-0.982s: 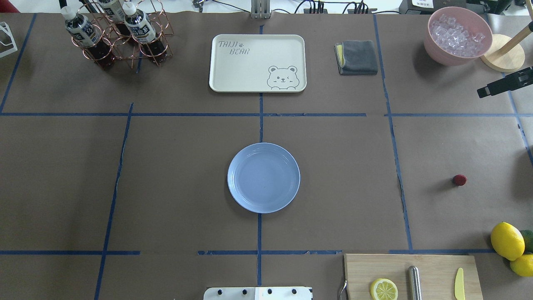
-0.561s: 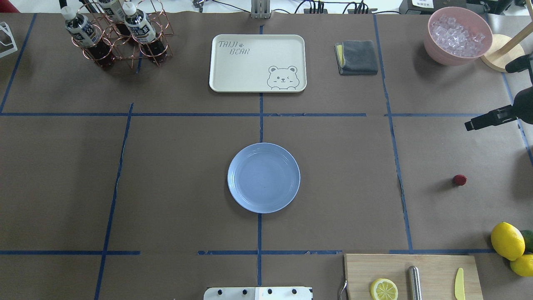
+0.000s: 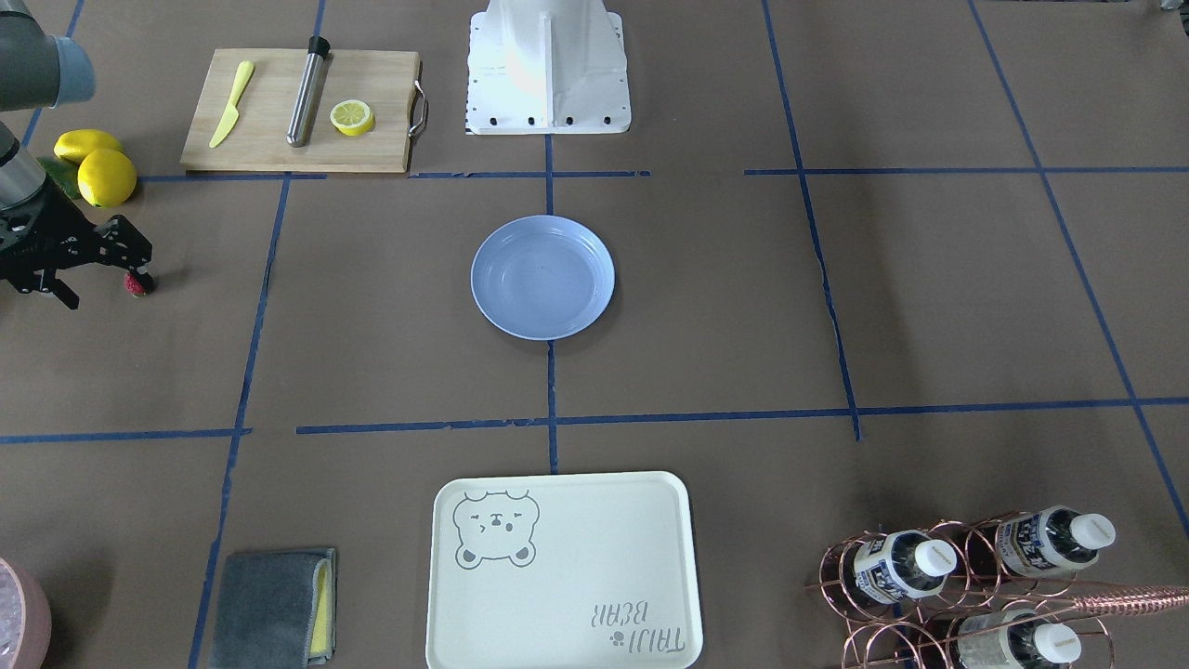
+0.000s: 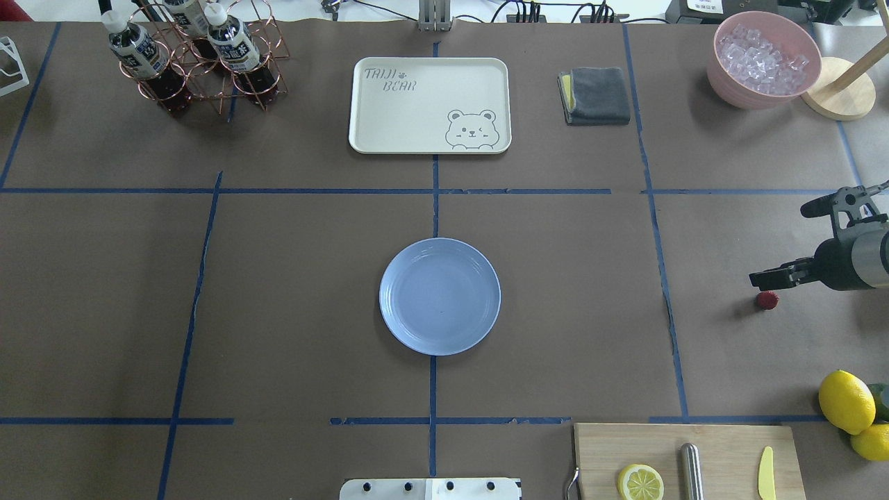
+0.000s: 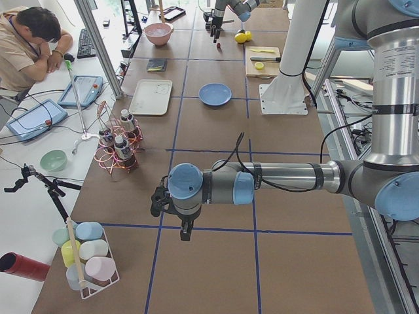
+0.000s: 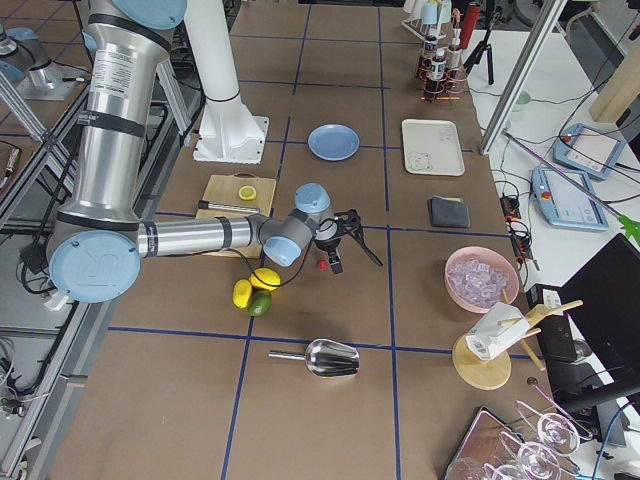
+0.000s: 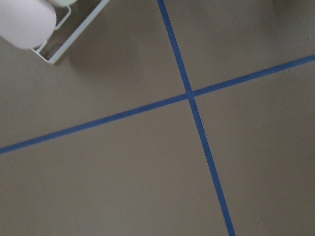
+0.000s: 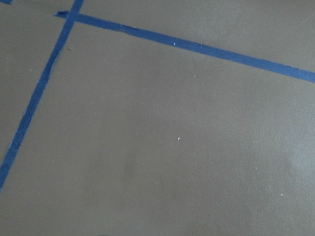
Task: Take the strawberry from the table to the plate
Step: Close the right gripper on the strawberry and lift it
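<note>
The strawberry [image 4: 767, 300] is a tiny dark red berry lying on the brown paper table [image 4: 569, 292], far out on the right. My right gripper [image 4: 781, 243] hovers just beyond it with its fingers spread wide open and nothing between them. One fingertip [image 4: 757, 280] hangs close above the berry. In the front-facing view the strawberry [image 3: 138, 283] sits under that same right gripper [image 3: 110, 288]. The light blue plate [image 4: 439, 296] rests empty at the table's centre. My left gripper [image 5: 185, 230] shows only in the exterior left view, where I cannot tell its state.
Lemons [image 4: 846, 401] lie near the right edge, beside a cutting board [image 4: 726, 441] with a lemon half [image 4: 640, 482]. At the back are a bear-print tray [image 4: 429, 104], a grey cloth [image 4: 595, 95], a pink bowl of ice [image 4: 764, 59] and a bottle rack [image 4: 198, 55].
My right gripper has come in from the far right edge near the pink bowl, moving toward the robot until one finger hangs by the strawberry. Strawberry and plate have not moved.
</note>
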You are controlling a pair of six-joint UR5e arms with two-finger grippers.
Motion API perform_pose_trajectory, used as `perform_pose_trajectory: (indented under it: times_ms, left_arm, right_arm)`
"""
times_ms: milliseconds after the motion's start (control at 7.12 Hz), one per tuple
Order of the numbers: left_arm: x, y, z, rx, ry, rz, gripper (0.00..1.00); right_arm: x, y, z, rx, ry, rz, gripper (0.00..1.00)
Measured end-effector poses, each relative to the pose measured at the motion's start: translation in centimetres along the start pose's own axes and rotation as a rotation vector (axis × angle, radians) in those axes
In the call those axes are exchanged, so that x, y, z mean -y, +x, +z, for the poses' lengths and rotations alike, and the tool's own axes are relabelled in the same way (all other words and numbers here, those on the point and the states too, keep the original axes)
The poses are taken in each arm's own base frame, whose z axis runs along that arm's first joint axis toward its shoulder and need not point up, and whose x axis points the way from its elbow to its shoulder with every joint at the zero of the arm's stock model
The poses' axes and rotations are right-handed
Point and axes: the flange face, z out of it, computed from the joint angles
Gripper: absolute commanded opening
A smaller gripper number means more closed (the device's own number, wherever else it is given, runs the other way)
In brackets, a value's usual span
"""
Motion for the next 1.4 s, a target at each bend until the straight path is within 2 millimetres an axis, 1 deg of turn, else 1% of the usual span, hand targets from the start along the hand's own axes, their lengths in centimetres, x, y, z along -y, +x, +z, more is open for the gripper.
perform_pose_trajectory:
  times_ms: [140,281,561,842,982,1123,1263,1404]
  left_arm:
    - [0.0,0.0,0.0,0.0,0.0,0.0,1.0]
    - [0.0,0.0,0.0,0.0,0.001,0.0,1.0]
    - [0.0,0.1,-0.1,-0.002,0.003,0.004,1.0]
    - [0.1,0.2,-0.1,-0.005,0.005,0.006,1.0]
    - [0.1,0.3,-0.1,-0.006,0.005,0.008,1.0]
    - [0.1,0.3,-0.1,-0.006,0.005,0.008,1.0]
    - [0.1,0.3,-0.1,-0.006,0.006,0.009,1.0]
    - [0.1,0.3,-0.1,-0.007,0.006,0.01,1.0]
  right_arm:
    - [-0.9,0.0,1.0,0.009,-0.001,-0.012,0.71]
    - [-1.3,-0.3,1.6,0.017,-0.006,-0.023,0.5]
    - [-1.9,-1.0,2.1,0.03,-0.02,-0.04,0.0]
    - [-2.4,-1.4,2.1,0.036,-0.028,-0.056,0.0]
    - [-2.6,-1.5,1.6,0.037,-0.028,-0.061,0.0]
    - [-2.4,-2.2,0.8,0.045,-0.02,-0.067,0.0]
    - [-1.3,-3.9,-0.1,0.052,-0.017,-0.07,0.0]
    - [1.9,-7.6,-0.9,0.05,-0.02,-0.062,0.0]
